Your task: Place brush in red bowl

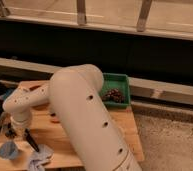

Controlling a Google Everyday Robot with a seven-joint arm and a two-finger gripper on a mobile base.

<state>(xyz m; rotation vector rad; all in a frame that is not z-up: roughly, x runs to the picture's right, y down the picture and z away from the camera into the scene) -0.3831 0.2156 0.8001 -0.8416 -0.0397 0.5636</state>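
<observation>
Cream arm, gripper [23,131]: low over the near-left corner of the table [126,126]; your jaws are closed narrow, apparently pinching the top end of the brush.
Brush [32,141]: slim and black, slanting from the gripper down toward the near edge. Whether its lower tip touches the wood, you cannot tell.
Just beside the brush: a light blue bowl [7,149] to its left at the near-left corner, and a pale cloth [40,157] at its lower tip on the near edge.
Red bowl [53,119]: only a reddish sliver shows, near the far-left edge of the table. The arm's thick link hides the rest.
Farther off: an orange stick [35,87] lies around the middle of the table. A green tray [116,76] sits at the far-right corner with a dark clump [114,95] inside.
Step in hand: the grasp looks just made; the lift has not begun.
Next move: raise the brush straight up first, so that it clears the cloth and the light blue bowl, then carry it toward the table's far-left edge. Confirm the red bowl's rim before you lower and release, because your own arm covers it. A brush held at its end may swing, so move gently.
</observation>
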